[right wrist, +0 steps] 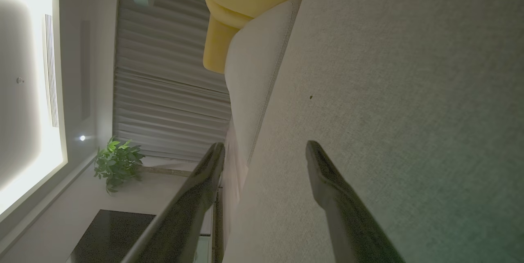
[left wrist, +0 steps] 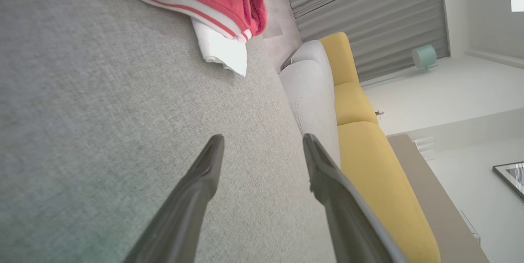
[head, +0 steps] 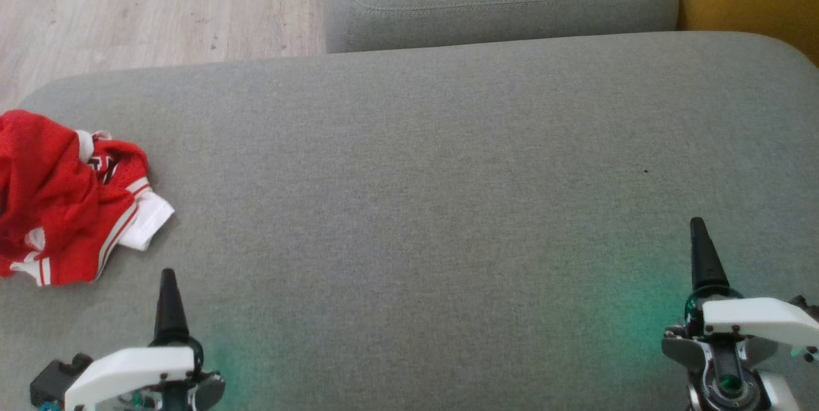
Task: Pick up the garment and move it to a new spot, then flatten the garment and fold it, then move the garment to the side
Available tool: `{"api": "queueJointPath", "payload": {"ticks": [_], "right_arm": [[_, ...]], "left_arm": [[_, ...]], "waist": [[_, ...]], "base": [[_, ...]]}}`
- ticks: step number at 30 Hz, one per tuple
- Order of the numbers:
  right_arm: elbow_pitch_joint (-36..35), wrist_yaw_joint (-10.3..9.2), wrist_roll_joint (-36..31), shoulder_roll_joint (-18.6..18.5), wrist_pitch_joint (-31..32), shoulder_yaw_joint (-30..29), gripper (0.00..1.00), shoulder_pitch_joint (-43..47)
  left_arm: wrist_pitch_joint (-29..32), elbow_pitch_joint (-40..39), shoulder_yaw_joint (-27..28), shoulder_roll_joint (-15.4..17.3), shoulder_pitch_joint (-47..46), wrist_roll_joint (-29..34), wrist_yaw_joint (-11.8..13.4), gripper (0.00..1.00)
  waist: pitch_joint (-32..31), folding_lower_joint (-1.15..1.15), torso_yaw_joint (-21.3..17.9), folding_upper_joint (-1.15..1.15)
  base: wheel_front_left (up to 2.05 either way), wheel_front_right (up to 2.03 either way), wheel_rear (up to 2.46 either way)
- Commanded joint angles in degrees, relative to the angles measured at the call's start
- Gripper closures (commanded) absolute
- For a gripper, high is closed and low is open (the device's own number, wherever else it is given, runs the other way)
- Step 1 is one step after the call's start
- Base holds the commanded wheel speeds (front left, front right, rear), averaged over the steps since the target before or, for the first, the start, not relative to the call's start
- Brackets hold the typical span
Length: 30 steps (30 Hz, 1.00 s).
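Head view — red garment (head: 64, 196) crumpled at the left edge of the sofa (head: 409, 206).
Left gripper (left wrist: 263, 142) and right gripper (right wrist: 265, 148) — both spread, near side.

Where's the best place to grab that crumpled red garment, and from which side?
Probably the white flap of the red garment: it juts from the heap, flat on the grey cushion, nearest the open left gripper. Come from the robot's side, fingers straddling its edge.

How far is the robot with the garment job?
Nothing looks done: the garment lies crumpled, not folded, at the left edge of the cushion. Nothing is in hand: the left gripper and the right gripper are open and empty. Left to do: pick up, move, flatten, fold, set aside.
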Motion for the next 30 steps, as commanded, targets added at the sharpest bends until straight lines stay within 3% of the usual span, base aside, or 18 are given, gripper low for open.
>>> {"api": "queueJointPath", "payload": {"ticks": [1,30], "right_arm": [[-1.43,-0.01,-2.13,-0.98,-0.72,0.54,0.0,-3.85],[3.17,-0.02,-24.34,-0.89,-5.44,4.33,0.0,-6.84]], "left_arm": [[-0.61,-1.63,-0.06,0.87,-3.65,2.25,-0.06,0.0],[-5.31,2.3,-3.19,1.05,-5.97,23.56,1.77,0.0]], "waist": [[0.04,0.0,0.03,0.0],[0.5,0.0,0.09,0.0]], "base": [[0.0,0.0,0.0],[0.0,0.0,0.0]]}}
